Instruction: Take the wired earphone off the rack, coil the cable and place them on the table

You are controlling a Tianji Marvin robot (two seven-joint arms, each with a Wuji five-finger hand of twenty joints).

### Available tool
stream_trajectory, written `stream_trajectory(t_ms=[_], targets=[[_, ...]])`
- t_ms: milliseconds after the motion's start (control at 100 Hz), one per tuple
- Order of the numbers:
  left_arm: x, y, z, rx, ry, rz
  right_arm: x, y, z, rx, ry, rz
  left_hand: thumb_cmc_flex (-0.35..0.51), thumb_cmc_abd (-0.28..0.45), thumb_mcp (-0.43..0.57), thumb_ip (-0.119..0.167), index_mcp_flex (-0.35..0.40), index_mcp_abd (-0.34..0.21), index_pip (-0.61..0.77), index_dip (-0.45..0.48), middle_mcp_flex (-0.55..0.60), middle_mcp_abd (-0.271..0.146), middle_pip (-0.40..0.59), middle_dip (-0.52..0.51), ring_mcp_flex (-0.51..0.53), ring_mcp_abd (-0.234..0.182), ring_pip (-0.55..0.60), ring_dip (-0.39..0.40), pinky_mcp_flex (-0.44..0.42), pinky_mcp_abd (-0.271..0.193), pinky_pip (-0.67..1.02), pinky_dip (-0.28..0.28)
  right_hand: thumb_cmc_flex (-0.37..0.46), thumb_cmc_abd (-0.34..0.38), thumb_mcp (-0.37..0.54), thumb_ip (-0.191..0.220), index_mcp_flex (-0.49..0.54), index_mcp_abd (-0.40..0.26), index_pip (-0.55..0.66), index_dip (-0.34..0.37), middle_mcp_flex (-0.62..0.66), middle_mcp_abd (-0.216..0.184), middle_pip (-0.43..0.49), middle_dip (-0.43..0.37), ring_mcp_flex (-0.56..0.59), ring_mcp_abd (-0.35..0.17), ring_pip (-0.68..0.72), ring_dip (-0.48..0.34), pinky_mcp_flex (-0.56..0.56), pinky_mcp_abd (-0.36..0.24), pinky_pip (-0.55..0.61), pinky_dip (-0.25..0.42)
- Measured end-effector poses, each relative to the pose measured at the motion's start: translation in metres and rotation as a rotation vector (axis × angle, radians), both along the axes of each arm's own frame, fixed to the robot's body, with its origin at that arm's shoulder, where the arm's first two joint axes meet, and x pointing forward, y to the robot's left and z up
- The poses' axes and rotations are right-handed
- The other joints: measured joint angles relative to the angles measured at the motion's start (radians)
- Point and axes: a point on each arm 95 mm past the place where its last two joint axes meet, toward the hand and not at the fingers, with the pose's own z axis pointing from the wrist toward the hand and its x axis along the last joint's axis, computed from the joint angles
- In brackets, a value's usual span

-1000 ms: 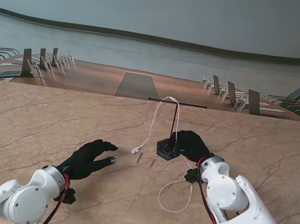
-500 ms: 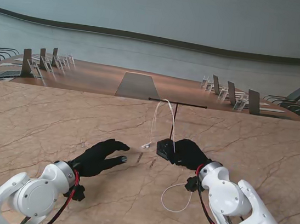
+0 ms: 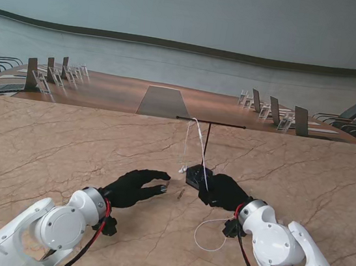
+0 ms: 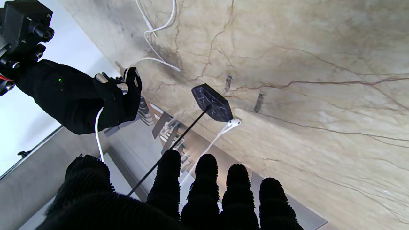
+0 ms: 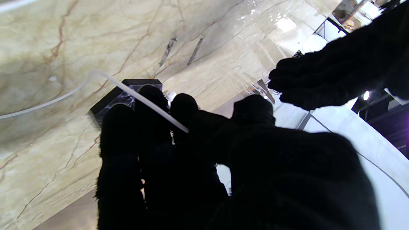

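Note:
The rack (image 3: 206, 143) is a thin black post with a crossbar on a black base (image 3: 196, 174), also seen as base (image 4: 212, 102) and base (image 5: 126, 91). The white earphone cable (image 3: 193, 123) hangs over the crossbar. One end drops to an earbud (image 3: 183, 170), earbud (image 4: 235, 121), beside the base. The other side runs into my right hand (image 3: 224, 191), right hand (image 4: 80, 95), which is shut on the cable (image 5: 140, 99). Slack lies in a loop (image 3: 211, 233) nearer to me. My left hand (image 3: 138, 187) is open, its fingers (image 4: 204, 182) spread just left of the earbud.
Two small dark marks (image 3: 165, 187) lie on the marble table (image 3: 44, 148) between my left hand and the rack base. Beyond the table's far edge stands a long wooden table (image 3: 163, 98) with chairs and name stands.
My left hand has reached to the right, toward the rack. The earbud end has risen off the table and hangs closer to the base. The right hand has shifted slightly nearer to me.

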Motion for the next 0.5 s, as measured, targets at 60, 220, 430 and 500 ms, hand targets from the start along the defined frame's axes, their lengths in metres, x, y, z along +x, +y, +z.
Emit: stream_trajectory(t_ms=[60,220,430,500], targets=[[0.002,-0.004,0.0,-0.001,0.003,-0.007,-0.002,-0.001,-0.001,-0.02,-0.005,0.002,0.0,0.0,0.0,0.0,0.0,0.0,0.009,0.022,-0.002,0.0,0.034,0.069,0.0,0.014,0.06,0.068,-0.001,0.006,0.013,0.038,0.0,0.0,0.0,0.0,0.0,0.0,0.0,0.0,0.0,0.001,0.0,0.0,0.0,0.0,0.001,0.0,0.0,0.0,0.001,0.0],[0.011,-0.015,0.0,-0.014,-0.016,-0.005,-0.005,-0.002,-0.003,-0.01,0.012,0.003,0.011,0.0,0.0,0.0,-0.001,0.004,0.074,0.07,-0.032,0.002,0.149,0.278,-0.01,0.027,0.28,0.34,0.009,0.01,0.087,0.154,0.0,0.0,0.001,0.0,-0.005,0.0,0.001,0.0,0.0,0.003,0.001,0.0,0.0,0.001,0.001,0.0,0.0,0.002,0.002,0.0],[0.018,-0.027,0.002,-0.024,-0.004,-0.025,-0.01,-0.006,-0.005,-0.012,0.025,0.01,0.036,0.0,0.0,0.0,-0.002,0.021,0.1,0.082,-0.032,0.012,0.169,0.326,-0.02,0.049,0.445,0.474,-0.001,0.011,0.481,0.405,0.0,0.0,0.001,0.0,-0.005,0.0,0.002,0.0,0.0,0.004,0.001,0.0,0.0,0.002,0.002,0.0,0.0,0.002,0.003,-0.003],[0.02,-0.031,0.002,-0.027,0.001,-0.031,-0.012,-0.007,-0.006,-0.015,0.032,0.014,0.036,0.0,0.0,0.0,-0.002,0.023,0.1,0.083,-0.032,0.012,0.169,0.326,-0.021,0.049,0.455,0.474,-0.001,0.007,0.612,0.452,0.0,0.0,0.001,0.0,-0.006,0.0,0.002,0.0,0.0,0.004,0.002,0.0,0.0,0.002,0.002,0.0,0.0,0.002,0.003,-0.003]])
